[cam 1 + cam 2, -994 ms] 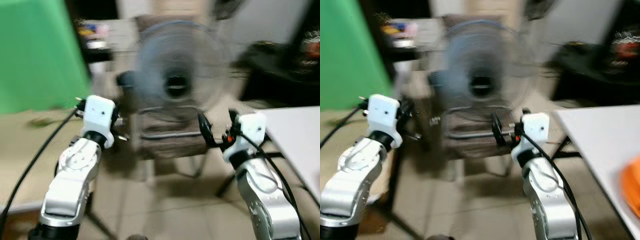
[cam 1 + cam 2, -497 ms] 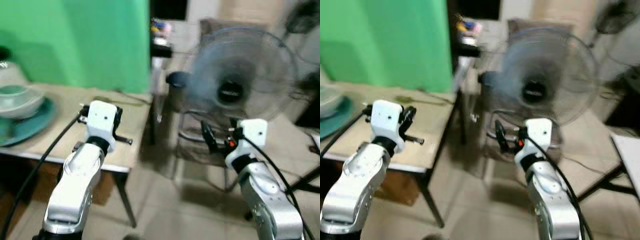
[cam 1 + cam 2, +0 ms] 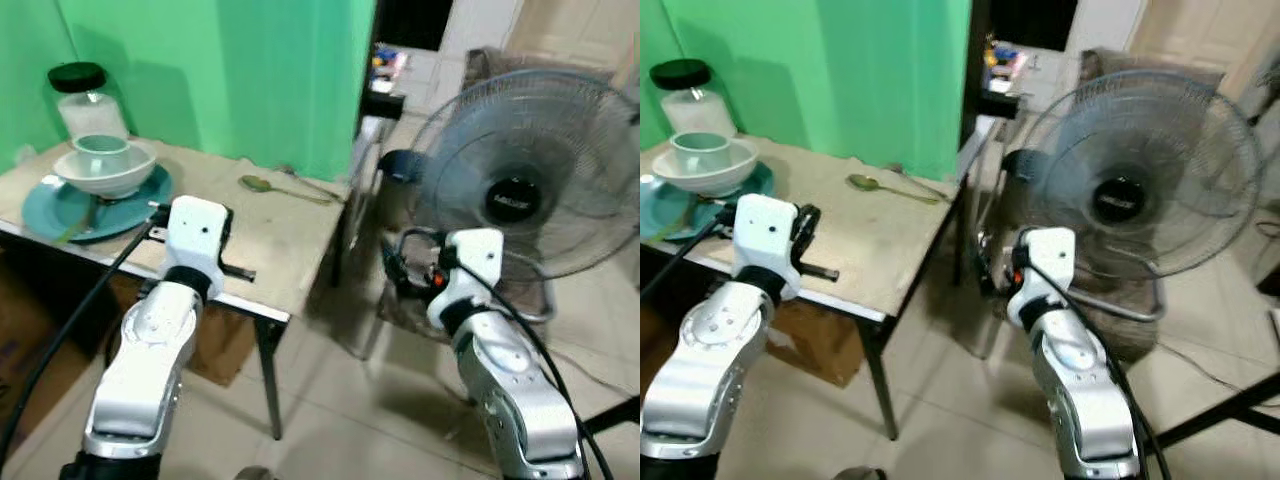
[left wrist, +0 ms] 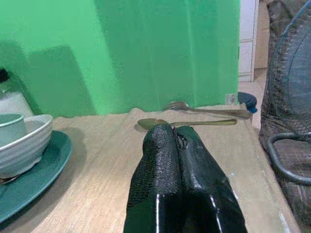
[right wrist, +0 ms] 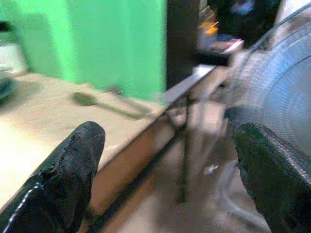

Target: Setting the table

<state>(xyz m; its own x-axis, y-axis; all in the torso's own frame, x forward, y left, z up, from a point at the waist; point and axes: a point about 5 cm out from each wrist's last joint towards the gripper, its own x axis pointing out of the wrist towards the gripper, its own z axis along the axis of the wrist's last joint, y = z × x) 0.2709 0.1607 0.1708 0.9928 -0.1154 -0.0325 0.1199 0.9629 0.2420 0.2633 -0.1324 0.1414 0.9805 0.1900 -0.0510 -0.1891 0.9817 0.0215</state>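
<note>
Green backdrop (image 3: 250, 70) fills the upper left of the frame, behind a pale wooden bench (image 3: 290, 235) that stands on a tiled floor (image 3: 330, 420). At the far left of the bench sits a teal plate (image 3: 50, 212) carrying a white bowl (image 3: 105, 172), with a pale green cup (image 3: 100, 150) inside the bowl. Behind them stands a jar with a black lid (image 3: 80, 95). Near the right end of the bench, towards the backdrop, lies a spoon (image 3: 280, 188), and the left wrist view shows a fork (image 4: 204, 108) just beyond it.

On the right of the frame stands a large fan (image 3: 530, 190) on the floor, close beside the bench's end.

Left hand (image 4: 176, 136) hovers low over the bench, its two black fingers pressed together and holding nothing, pointing towards the spoon. Right hand (image 5: 170, 165) hangs off the bench's end, in front of the fan, its fingers (image 5: 73, 165) spread wide apart and empty.
</note>
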